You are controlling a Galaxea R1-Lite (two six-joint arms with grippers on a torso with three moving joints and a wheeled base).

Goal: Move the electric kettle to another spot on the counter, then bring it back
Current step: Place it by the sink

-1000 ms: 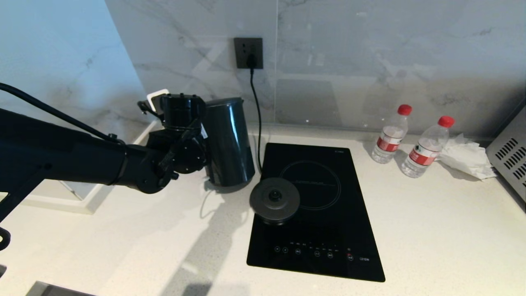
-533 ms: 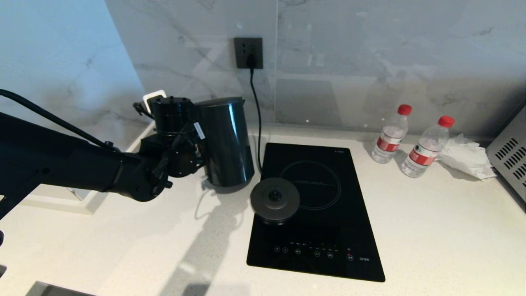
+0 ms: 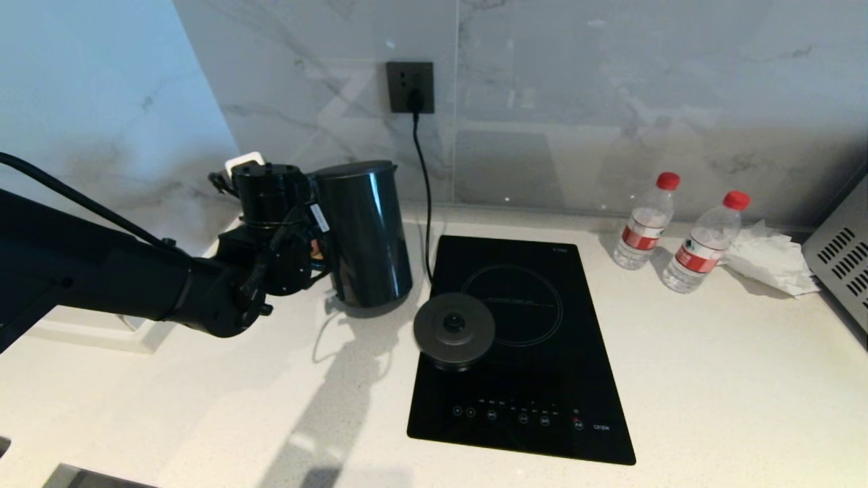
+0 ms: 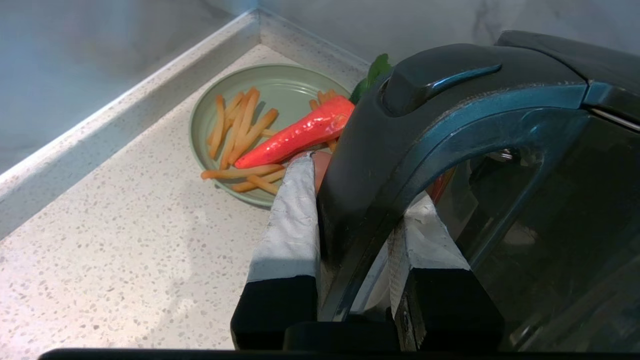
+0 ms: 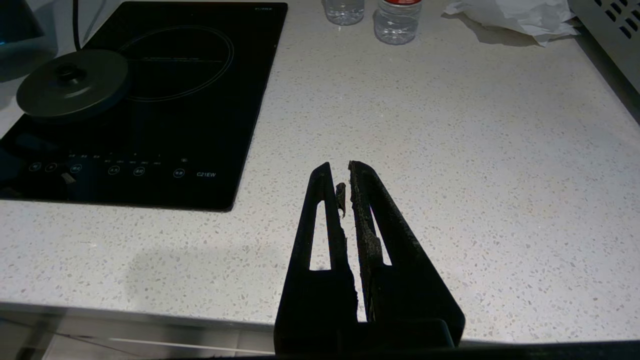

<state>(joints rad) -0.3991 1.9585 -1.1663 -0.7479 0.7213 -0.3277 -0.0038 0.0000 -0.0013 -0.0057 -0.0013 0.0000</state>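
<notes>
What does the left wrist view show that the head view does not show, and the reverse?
Only the left wrist view shows the green plate with a carrot and orange sticks, and the left gripper clamped on the kettle handle. Only the head view shows the cooktop, power base, wall socket and two water bottles. Both show the electric kettle and the counter.

left gripper (image 4: 357, 210) clamping electric kettle (image 4: 500, 165) handle
</notes>
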